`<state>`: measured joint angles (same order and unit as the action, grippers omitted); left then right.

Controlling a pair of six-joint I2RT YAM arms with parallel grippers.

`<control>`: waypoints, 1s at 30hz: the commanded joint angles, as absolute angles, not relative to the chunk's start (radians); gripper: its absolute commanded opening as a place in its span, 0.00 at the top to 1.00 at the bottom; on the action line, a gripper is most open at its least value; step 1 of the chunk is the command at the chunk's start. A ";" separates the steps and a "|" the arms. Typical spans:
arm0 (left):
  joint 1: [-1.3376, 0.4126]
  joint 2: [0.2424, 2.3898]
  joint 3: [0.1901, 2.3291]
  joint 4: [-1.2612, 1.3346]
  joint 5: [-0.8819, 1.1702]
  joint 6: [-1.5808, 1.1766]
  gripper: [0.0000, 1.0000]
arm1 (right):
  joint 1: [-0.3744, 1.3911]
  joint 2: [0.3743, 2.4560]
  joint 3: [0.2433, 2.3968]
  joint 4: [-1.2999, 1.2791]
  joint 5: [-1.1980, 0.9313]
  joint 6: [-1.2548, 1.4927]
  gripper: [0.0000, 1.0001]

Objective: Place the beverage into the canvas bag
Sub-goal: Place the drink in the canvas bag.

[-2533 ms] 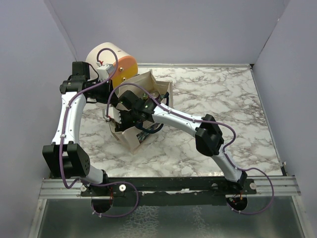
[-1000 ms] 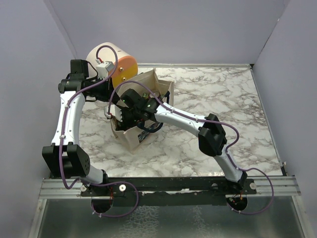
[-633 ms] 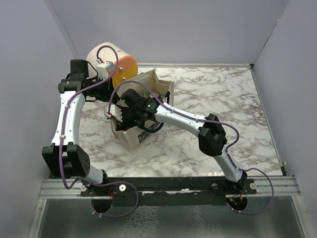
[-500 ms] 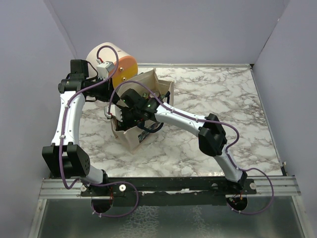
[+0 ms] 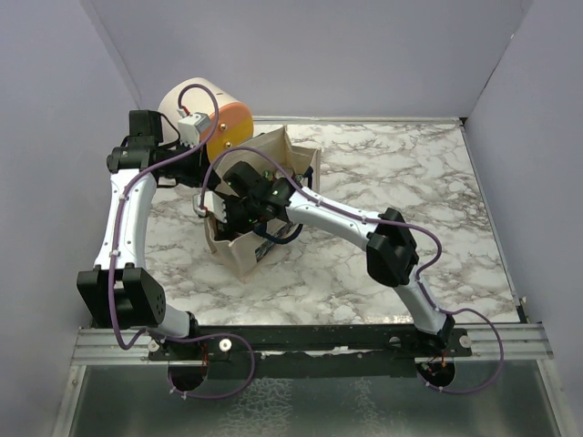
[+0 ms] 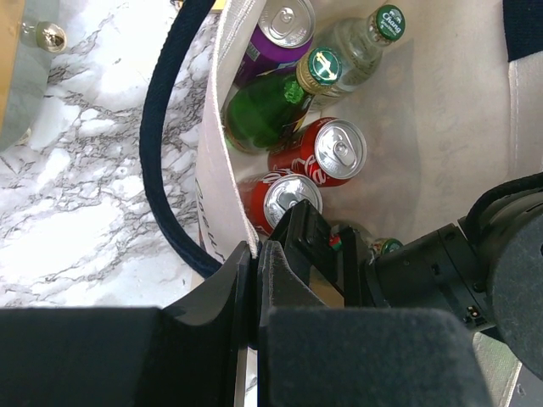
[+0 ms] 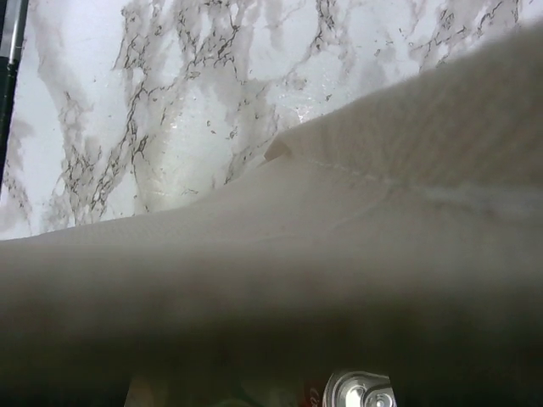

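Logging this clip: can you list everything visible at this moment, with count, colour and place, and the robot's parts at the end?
canvas bag: one, beige with navy straps, left-centre of the table, mouth open.
red cans: two, red, side by side inside the bag.
purple can: one, purple, inside the bag.
green bottle: one, green glass with a green cap, inside the bag between the purple can and the red cans.
clear bottle: one, clear with a green cap, inside the bag beside the green bottle.
drum: one, cream with an orange end, far left, behind the bag.
table: one, white-grey marble.
left gripper: one, black, jaws closed on the bag's rim.
right gripper: one, black, down in the bag's mouth, jaws hidden.
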<state>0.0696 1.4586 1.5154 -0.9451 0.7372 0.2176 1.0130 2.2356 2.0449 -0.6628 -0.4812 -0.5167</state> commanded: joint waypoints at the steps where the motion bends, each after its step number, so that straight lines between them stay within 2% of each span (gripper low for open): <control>1: 0.061 1.415 1.511 -0.919 0.808 0.233 1.00 | 0.995 2.146 2.065 -0.643 -0.520 -0.464 0.00; 19: 0.061 1.425 1.516 -0.918 0.793 0.237 1.00 | 0.976 2.108 2.074 -0.648 -0.496 -0.491 0.00; 25: 0.061 1.431 1.522 -0.915 0.795 0.232 1.00 | 0.962 2.114 2.041 -0.687 -0.474 -0.619 0.01; 30: 0.061 1.442 1.530 -0.910 0.783 0.223 1.00 | 0.962 2.147 2.080 -0.821 -0.513 -0.787 0.02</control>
<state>0.0650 1.4502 1.5089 -0.9379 0.7521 0.2142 0.9730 2.1773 2.0388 -0.7261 -0.4850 -0.6273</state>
